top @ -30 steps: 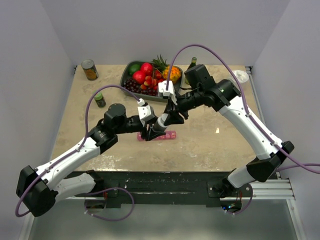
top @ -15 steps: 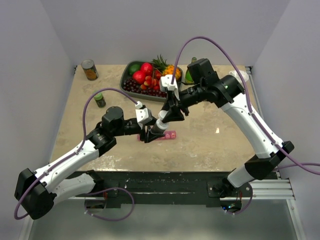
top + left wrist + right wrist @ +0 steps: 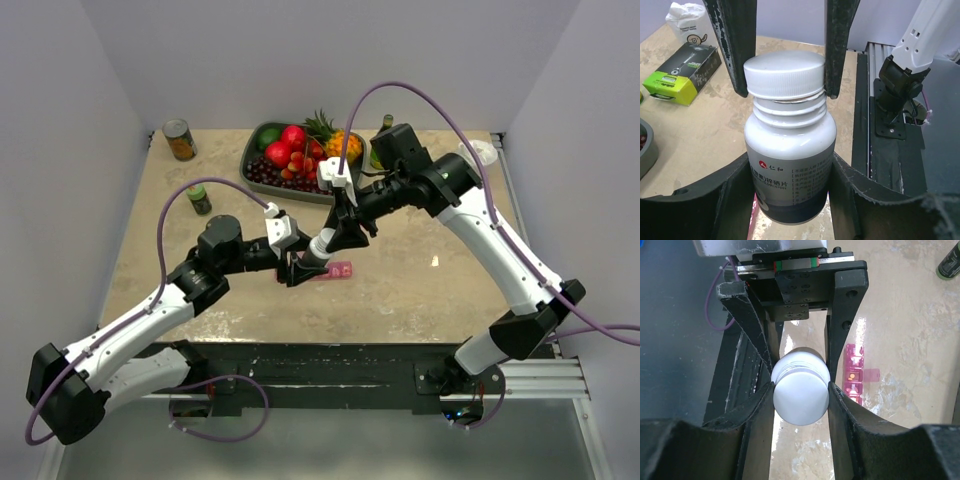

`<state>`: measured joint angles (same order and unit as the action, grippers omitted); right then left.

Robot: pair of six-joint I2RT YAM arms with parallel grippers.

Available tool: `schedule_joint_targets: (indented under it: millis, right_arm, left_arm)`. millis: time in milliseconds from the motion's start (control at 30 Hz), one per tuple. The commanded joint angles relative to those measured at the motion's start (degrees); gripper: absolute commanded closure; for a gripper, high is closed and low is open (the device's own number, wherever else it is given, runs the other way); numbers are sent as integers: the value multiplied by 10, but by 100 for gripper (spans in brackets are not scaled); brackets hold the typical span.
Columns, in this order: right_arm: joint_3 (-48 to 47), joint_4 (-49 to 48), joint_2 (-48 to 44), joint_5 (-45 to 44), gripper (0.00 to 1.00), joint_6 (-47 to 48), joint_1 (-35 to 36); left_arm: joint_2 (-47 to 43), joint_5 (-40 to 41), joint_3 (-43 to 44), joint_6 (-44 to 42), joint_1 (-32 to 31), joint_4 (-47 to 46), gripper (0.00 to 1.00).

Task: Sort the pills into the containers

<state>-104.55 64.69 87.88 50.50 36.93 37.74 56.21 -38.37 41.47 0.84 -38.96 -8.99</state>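
Observation:
A white pill bottle (image 3: 790, 150) with a white screw cap (image 3: 785, 75) hangs tilted high above the table. My left gripper (image 3: 790, 192) is shut on the bottle's body. My right gripper (image 3: 800, 402) is shut on the cap (image 3: 800, 392) from the opposite end. In the top view the two grippers meet at the bottle (image 3: 318, 250). Under it lie the containers (image 3: 855, 375), a pink translucent strip with one lid (image 3: 870, 374) flipped open. An orange pill (image 3: 851, 375) lies in one compartment. Part of the strip (image 3: 340, 270) is hidden by the grippers.
A dark tray of fruit (image 3: 255, 165) stands at the back centre, with a tin can (image 3: 180, 140) at the back left. A green-capped jar (image 3: 200, 198) sits left of the arms and a dark bottle (image 3: 385, 128) behind the right arm. A green and black box (image 3: 682, 72) lies farther off.
The right wrist has lifted and turned a little at the cap, and the left arm has shifted slightly left. Both grippers have kept their hold on the bottle.

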Motion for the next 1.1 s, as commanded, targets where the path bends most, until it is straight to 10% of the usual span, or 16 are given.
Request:
schedule_joint_targets:
  millis: [0, 1067]
  right_arm:
    - [9, -4, -7, 8, 77, 2, -2]
    - [82, -61, 5, 25, 72, -85, -1]
  left_arm:
    - [-14, -9, -2, 18, 5, -45, 100]
    - [-23, 82, -18, 64, 8, -156, 100]
